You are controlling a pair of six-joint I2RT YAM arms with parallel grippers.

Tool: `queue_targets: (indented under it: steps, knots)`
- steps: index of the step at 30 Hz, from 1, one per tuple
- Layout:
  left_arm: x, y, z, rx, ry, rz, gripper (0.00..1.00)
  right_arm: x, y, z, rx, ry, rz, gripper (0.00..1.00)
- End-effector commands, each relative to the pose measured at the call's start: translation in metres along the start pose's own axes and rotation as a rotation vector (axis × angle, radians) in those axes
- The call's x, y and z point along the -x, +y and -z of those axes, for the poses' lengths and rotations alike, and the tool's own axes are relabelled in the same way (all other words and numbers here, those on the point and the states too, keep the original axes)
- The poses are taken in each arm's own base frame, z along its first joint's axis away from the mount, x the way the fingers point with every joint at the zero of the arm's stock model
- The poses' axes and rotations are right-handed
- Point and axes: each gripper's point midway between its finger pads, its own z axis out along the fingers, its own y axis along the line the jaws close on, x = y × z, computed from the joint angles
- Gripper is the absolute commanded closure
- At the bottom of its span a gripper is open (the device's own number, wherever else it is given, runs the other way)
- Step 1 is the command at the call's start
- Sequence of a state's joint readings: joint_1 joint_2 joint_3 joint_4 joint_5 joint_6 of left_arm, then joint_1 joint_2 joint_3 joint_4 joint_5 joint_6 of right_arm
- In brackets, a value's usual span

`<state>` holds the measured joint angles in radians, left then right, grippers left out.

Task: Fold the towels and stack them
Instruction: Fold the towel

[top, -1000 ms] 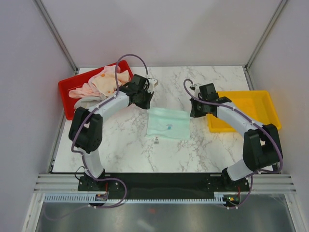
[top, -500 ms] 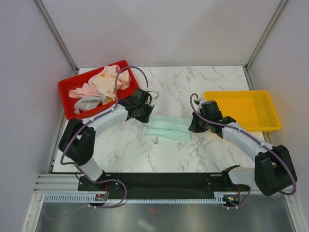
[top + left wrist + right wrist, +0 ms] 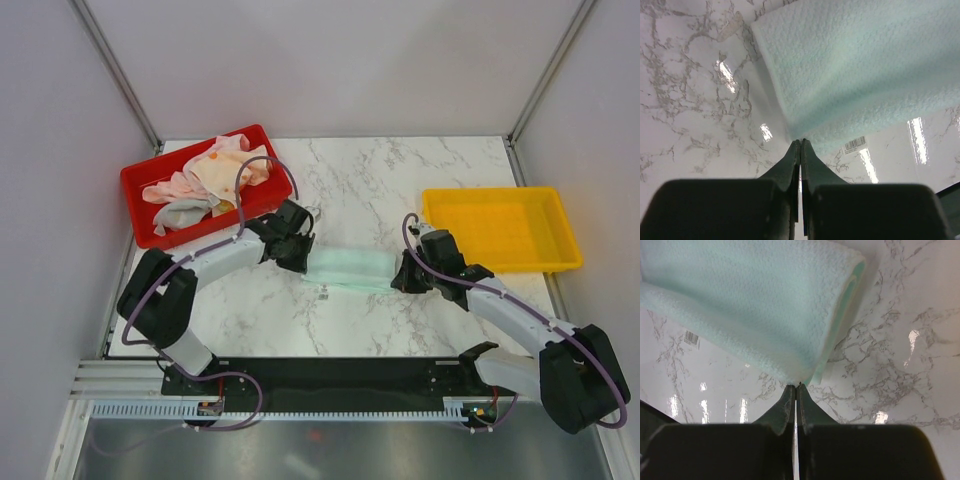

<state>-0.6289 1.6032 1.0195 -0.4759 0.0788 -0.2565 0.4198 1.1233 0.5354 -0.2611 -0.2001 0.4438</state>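
At far left, a red tray holds a rumpled heap of towels, none of them visibly folded. On the marble worktop, the left hand, fingers pressed together, pinches the left end of a mint towel that lies doubled over at the centre. The right hand, likewise closed, pinches its right end. At right, the yellow tray holds no towel. The job looks barely begun: one towel is in its first fold, no stack is started, and the heap waits.
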Motion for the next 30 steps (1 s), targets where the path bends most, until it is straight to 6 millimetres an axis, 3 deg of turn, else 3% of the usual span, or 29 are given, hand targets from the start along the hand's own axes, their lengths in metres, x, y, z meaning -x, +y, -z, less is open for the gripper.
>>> queue_targets:
  steps: [1, 3, 4, 5, 6, 7, 8, 10, 12, 14, 15, 17, 18, 21, 22, 26, 30]
  knots:
    - [-0.014, 0.004, -0.012, 0.046, 0.049, 0.069, 0.98, 0.001, -0.005, -0.003, -0.022, -0.018, -0.013, 1.0]
    - [-0.019, -0.001, -0.013, 0.045, 0.059, 0.068, 0.94, 0.001, -0.005, -0.004, -0.026, -0.015, -0.011, 0.99]
    - [-0.022, -0.001, -0.012, 0.054, 0.067, 0.069, 0.88, 0.002, -0.005, -0.003, -0.027, -0.017, -0.011, 0.93]
    - [-0.021, -0.002, -0.008, 0.057, 0.058, 0.07, 0.67, 0.001, -0.008, -0.001, -0.048, -0.011, -0.018, 0.88]
    - [-0.018, 0.001, -0.005, 0.079, 0.051, 0.073, 0.58, 0.002, -0.009, 0.002, -0.062, -0.013, -0.023, 0.78]
    - [-0.019, 0.008, 0.0, 0.12, 0.056, 0.073, 0.52, 0.008, -0.006, 0.006, -0.067, -0.022, -0.033, 0.74]
    - [-0.007, 0.008, 0.008, 0.134, 0.03, 0.081, 0.44, 0.011, -0.007, 0.01, -0.083, -0.024, -0.044, 0.7]
    - [0.0, 0.019, 0.021, 0.219, 0.028, 0.092, 0.42, 0.02, -0.003, 0.023, -0.102, -0.039, -0.067, 0.66]
    - [0.027, 0.012, 0.036, 0.213, -0.044, 0.122, 0.42, 0.025, 0.001, 0.031, -0.103, -0.043, -0.085, 0.64]
    - [0.044, -0.005, 0.046, 0.147, -0.092, 0.18, 0.42, 0.036, 0.013, 0.034, -0.067, -0.059, -0.097, 0.64]
    - [0.051, -0.024, 0.046, 0.039, -0.116, 0.203, 0.42, 0.042, 0.023, 0.031, -0.014, -0.066, -0.096, 0.64]
    - [0.054, -0.042, 0.042, -0.062, -0.127, 0.23, 0.42, 0.046, 0.033, 0.024, 0.037, -0.069, -0.103, 0.64]
    - [0.049, -0.053, 0.038, -0.126, -0.102, 0.239, 0.42, 0.052, 0.038, 0.017, 0.067, -0.083, -0.105, 0.63]
    - [0.033, -0.05, 0.016, -0.119, -0.058, 0.278, 0.43, 0.046, 0.04, 0.002, 0.107, -0.07, -0.126, 0.63]
    - [0.024, -0.045, 0.006, -0.096, -0.03, 0.282, 0.43, 0.031, 0.03, -0.006, 0.086, -0.04, -0.132, 0.63]
    - [-0.022, -0.022, -0.018, -0.002, 0.053, 0.325, 0.44, 0.013, 0.005, -0.02, 0.004, -0.029, -0.104, 0.62]
    - [-0.034, -0.02, -0.02, -0.003, 0.057, 0.347, 0.44, 0.011, -0.002, -0.02, -0.03, -0.021, -0.071, 0.59]
